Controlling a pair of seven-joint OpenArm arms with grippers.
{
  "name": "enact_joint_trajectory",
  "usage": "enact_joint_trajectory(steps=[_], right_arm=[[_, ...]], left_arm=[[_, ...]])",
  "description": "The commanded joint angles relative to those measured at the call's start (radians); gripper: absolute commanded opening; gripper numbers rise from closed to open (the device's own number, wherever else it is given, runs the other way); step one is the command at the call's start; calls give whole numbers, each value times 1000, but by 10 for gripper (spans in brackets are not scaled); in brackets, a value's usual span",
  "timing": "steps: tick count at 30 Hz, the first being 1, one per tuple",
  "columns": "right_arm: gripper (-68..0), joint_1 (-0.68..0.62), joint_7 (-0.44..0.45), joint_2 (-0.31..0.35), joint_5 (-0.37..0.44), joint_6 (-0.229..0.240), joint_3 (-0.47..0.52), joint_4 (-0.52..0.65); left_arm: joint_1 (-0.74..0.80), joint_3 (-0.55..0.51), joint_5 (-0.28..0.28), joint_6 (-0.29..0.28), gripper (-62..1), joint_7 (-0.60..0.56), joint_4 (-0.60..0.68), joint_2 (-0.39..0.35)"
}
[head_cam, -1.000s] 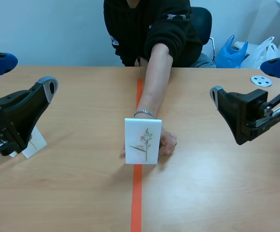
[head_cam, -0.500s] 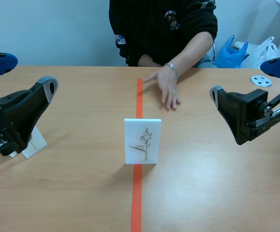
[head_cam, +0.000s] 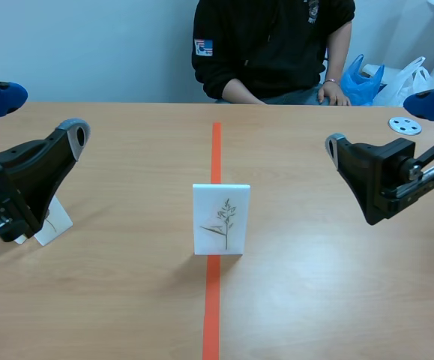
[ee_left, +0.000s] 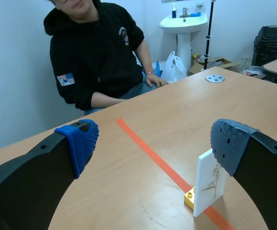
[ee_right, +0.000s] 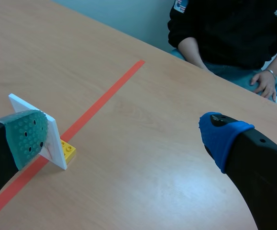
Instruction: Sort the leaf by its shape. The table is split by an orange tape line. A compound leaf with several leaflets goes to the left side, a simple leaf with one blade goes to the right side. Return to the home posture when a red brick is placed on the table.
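Leaf card (head_cam: 221, 219), maybe compound, on tape (head_cam: 215, 150) ahead of left claw (ee_left: 153, 142).

No lettering is reading clearly in any view. The person's black hoodie (head_cam: 276, 52) is carrying a flag-like sleeve patch (head_cam: 203, 48) and a round white chest emblem (ee_left: 122, 32), both too small to make out. The white leaf card (head_cam: 221, 219) is showing only a printed sprig.
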Motion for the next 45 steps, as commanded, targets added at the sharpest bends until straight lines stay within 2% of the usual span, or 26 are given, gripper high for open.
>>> enact_joint_trajectory(steps=[1,9,15,21,26,30,36,45], right_arm=[[4,12,4,1,11,1,12,2],[4,13,-30,40,10,0,12,-48],[4,90,-27,70,11,15,-3,-219],[4,260,-6,118,11,138,-148,-463],[4,388,14,121,-20,230,-287,-583],[4,474,55,115,-135,235,-406,-643],[4,602,102,65,-210,235,-560,-752],[4,727,172,-89,-276,204,-707,-946]], left_arm=[[-8,5,-7,5,-101,-14,3,3],[-8,5,-6,5,-101,-14,3,2],[-8,5,-6,5,-101,-14,3,3],[-8,5,-3,5,-101,-14,3,3],[-8,5,-3,5,-101,-14,3,3],[-8,5,-3,5,-101,-14,3,5],[-8,5,-3,5,-101,-14,3,5],[-8,5,-3,5,-101,-14,3,5]])
